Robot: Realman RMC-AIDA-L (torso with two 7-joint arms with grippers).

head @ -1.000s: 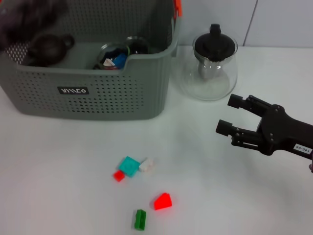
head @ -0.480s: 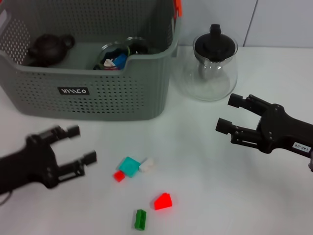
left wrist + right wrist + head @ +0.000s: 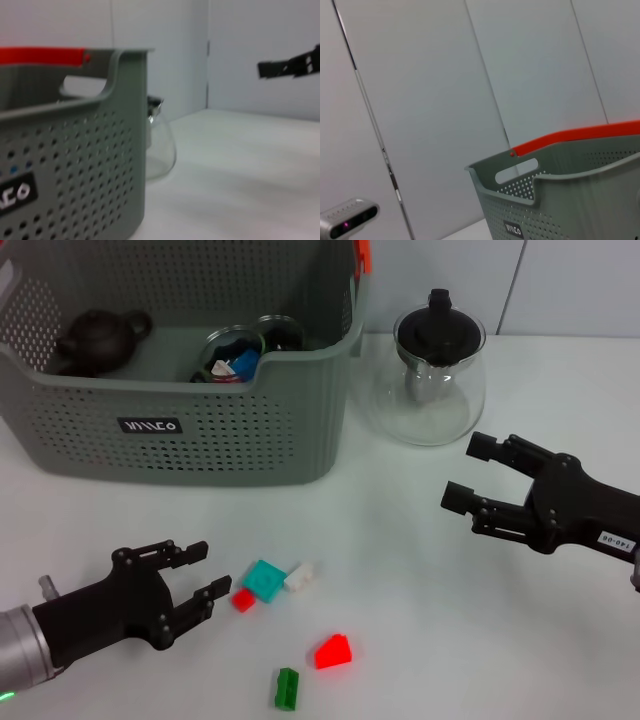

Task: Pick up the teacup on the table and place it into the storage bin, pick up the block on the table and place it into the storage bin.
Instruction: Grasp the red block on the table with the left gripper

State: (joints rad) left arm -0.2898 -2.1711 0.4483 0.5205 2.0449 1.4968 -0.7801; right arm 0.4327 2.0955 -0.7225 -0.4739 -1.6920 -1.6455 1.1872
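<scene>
**Now on the block step: left gripper lined up beside the blocks**

Clearly you are on the second half of the job. The storage bin [image 3: 200, 430] sits at the far left of the table [image 3: 420, 570] and already holds a dark teapot [image 3: 98, 338] and a glass cup [image 3: 232, 352] with coloured bits in it; no teacup shows on the tabletop. Just beside the bin, toward the far right, stands a glass teapot [image 3: 430, 375], which you leave alone.

Near the table's front edge lie the blocks: a small red block [image 3: 242, 599] touching a teal block [image 3: 266, 580], a white block [image 3: 299, 576] against that, then a larger red block [image 3: 333, 651] and a green block [image 3: 287, 688] closer to the edge.

Your left gripper [image 3: 196, 577] is low over the table with its fingers spread wide and nothing between them, just beside the small red block. Your right gripper [image 3: 470, 472] hovers toward the right edge, also spread and empty.

Next, I judge, you slide the left gripper on so its fingers straddle one block only. The three are packed tight, so come down squarely and close gently, or you will nudge the neighbours.
</scene>
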